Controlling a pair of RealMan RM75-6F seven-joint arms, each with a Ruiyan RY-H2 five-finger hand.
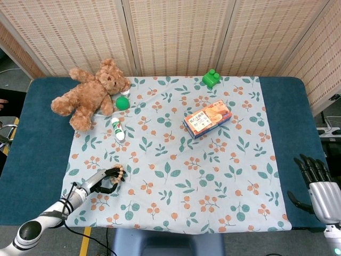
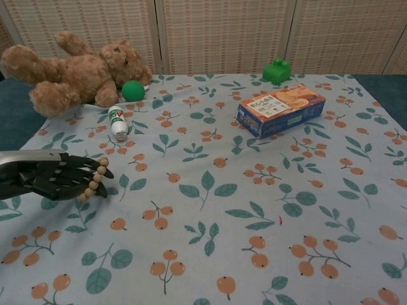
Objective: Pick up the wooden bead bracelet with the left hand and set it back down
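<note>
**Bracelet in the left hand, set-down not yet finished**

We start at the lower left of the head view, where the left hand (image 1: 105, 181) lies low over the floral tablecloth (image 1: 176, 160) with the wooden bead bracelet (image 1: 119, 173) looped over its fingers. The chest view shows it better: the beads (image 2: 95, 178) hang in a curve off the dark fingers (image 2: 70, 171), which are stretched forward and close together, carrying the loop rather than clenching it. We cannot tell whether the lowest beads touch the cloth. Our judgement is that the pickup is done and the return is under way — what remains is to let the bracelet slide off onto the cloth and draw the hand clear.

Moving right, the teddy bear (image 1: 88, 95) sprawls at the upper left, with a green ball (image 1: 122, 102) just beside it and a small white bottle (image 1: 118, 128) below; its label is green, with a red mark in the chest view, but we cannot read any words. Near the centre lies an orange and blue biscuit box (image 1: 207, 119) — there is printing on its top, seemingly Chinese characters, too small for us to make out. A green toy block (image 1: 211, 78) sits at the upper edge of the cloth.

At the lower right, the right hand (image 1: 314, 184) rests off the cloth, fingers apart and holding nothing.
</note>
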